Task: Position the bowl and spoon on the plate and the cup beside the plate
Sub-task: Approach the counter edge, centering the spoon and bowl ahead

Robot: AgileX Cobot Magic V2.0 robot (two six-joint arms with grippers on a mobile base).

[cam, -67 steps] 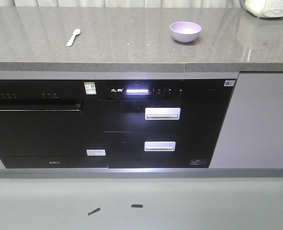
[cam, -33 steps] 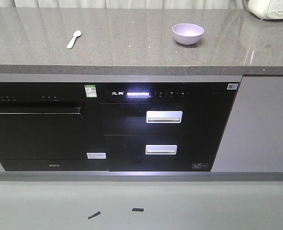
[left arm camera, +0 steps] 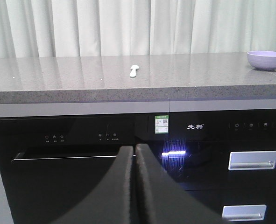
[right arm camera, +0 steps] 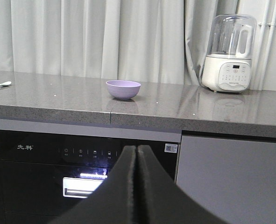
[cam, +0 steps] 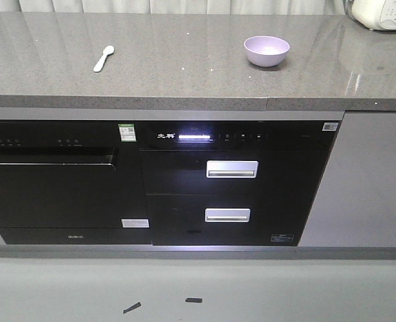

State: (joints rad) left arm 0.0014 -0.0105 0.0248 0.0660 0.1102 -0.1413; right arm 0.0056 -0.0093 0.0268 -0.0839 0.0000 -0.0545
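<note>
Bowl (cam: 267,51): one, lavender, upright and empty on the grey counter (cam: 184,80), toward the right in the front view.
Spoon (cam: 104,58): one, pale, lying flat on the same counter, toward the left, head farther back than the handle; well apart from the bowl.
Left gripper (left arm camera: 134,148): one, black, fingers pressed together with nothing between them; in front of the black appliance fronts, above counter level.
Right gripper (right arm camera: 137,147): one, black, fingers likewise pressed together on nothing; also above counter level, with the bowl up and slightly to the left in its view.
Blender (right arm camera: 229,53): one, white base with clear jar, at the counter's far right, well apart from the bowl.
Drawer handles: two, silver, one (cam: 232,169) above the other (cam: 228,215).
Light strip (cam: 195,137): one, glowing white, above the upper handle.
Sticker (cam: 126,131): one, green and white, left of the light strip.
Black scraps: two, on the floor (cam: 132,308) and (cam: 193,300).
Curtain (left arm camera: 128,28): pale, pleated, behind the counter.
</note>
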